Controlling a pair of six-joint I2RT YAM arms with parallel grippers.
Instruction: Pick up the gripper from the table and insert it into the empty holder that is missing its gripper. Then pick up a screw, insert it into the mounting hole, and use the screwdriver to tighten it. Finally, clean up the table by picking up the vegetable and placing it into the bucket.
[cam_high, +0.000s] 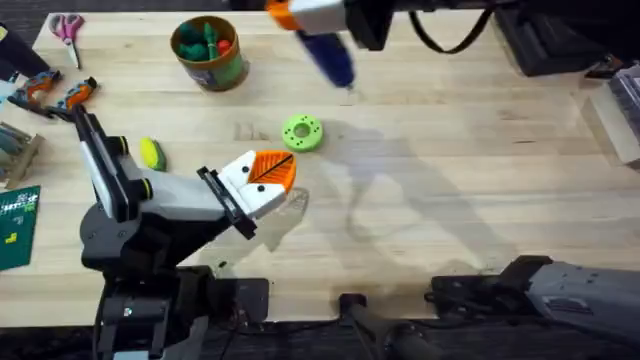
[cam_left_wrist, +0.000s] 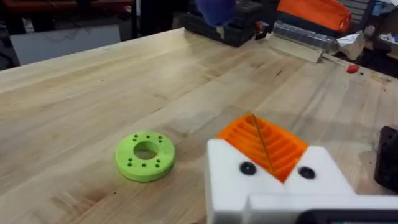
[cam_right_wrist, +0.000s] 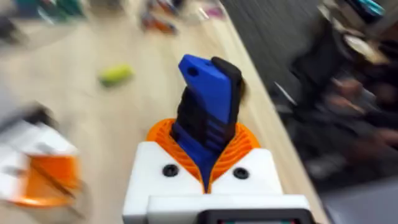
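Screwdriver first: the bright blue, pen-shaped plastic screwdriver (cam_high: 328, 52) is clamped in my right hand (cam_right_wrist: 208, 165), raised over the far middle of the counter (cam_high: 450, 200), well away from my right arm's base. Its long axis slants down and toward the near right, the thin metal tip lowest. From the right wrist I see its ribbed dark grip pinched between my orange pads, the blue cap standing up above them.

What the next move turns on, I judge, is the line from that tip to my left hand (cam_high: 262, 180). That hand sits near and left of the screwdriver, pointing right, its white blocky finger bases carrying ribbed orange wedge tips that lie pressed together on nothing. Two dark mounting holes show on the white blocks in the left wrist view; whether a screw sits in either I cannot tell. So the tip must travel near and left, and end square to that face.

Between the two hands lies a bright green ring-shaped plastic disc (cam_high: 302, 132), flat, matte, dotted with small holes. The smooth yellow-green oval toy vegetable (cam_high: 151, 153) lies at the left, just beside my left arm. The short round olive-and-tan bucket (cam_high: 210, 55) stands far left, already holding coloured toys.
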